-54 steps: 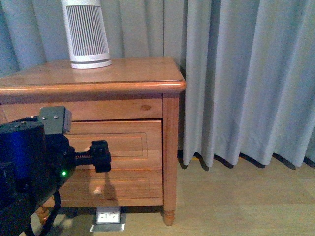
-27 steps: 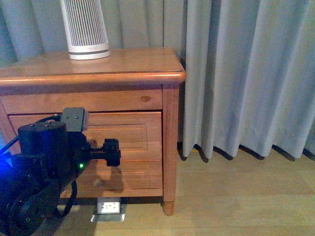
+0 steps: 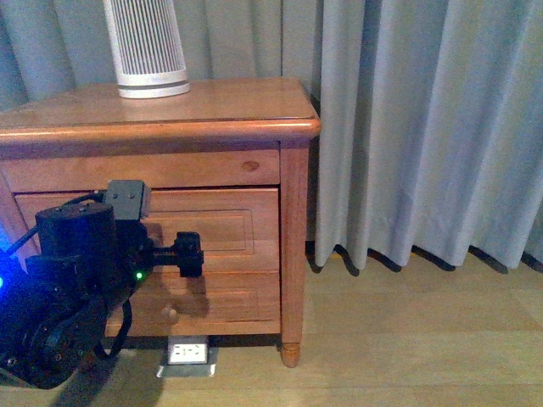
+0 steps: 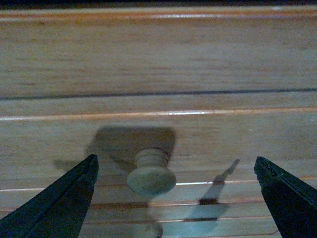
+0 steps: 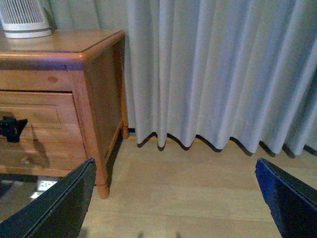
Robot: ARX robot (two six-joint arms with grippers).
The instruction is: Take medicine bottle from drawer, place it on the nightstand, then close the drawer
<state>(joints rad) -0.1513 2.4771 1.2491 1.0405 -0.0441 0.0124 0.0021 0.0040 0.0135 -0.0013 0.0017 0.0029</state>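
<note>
The nightstand [image 3: 212,114] stands at the left, orange-brown, with both drawers shut. My left gripper [image 3: 188,254] hovers in front of the upper drawer [image 3: 229,225]. In the left wrist view that drawer's round wooden knob [image 4: 151,173] sits between the wide-apart fingers of the open left gripper [image 4: 176,159], nearer one finger and touching neither. The medicine bottle is hidden. My right gripper [image 5: 174,161] is open and empty above bare floor, off to the right of the nightstand [image 5: 94,99]; it does not show in the front view.
A tall white ribbed appliance [image 3: 151,47] stands on the nightstand's back left. The lower drawer's knob [image 3: 170,312] shows below my left arm. Grey curtains [image 3: 424,127] hang behind and to the right. A floor socket plate [image 3: 187,354] lies under the nightstand on the wood floor [image 3: 407,339].
The front view has shifted, so the nightstand sits higher and its foot shows. My left arm has come further into view, its gripper still open before the upper drawer.
</note>
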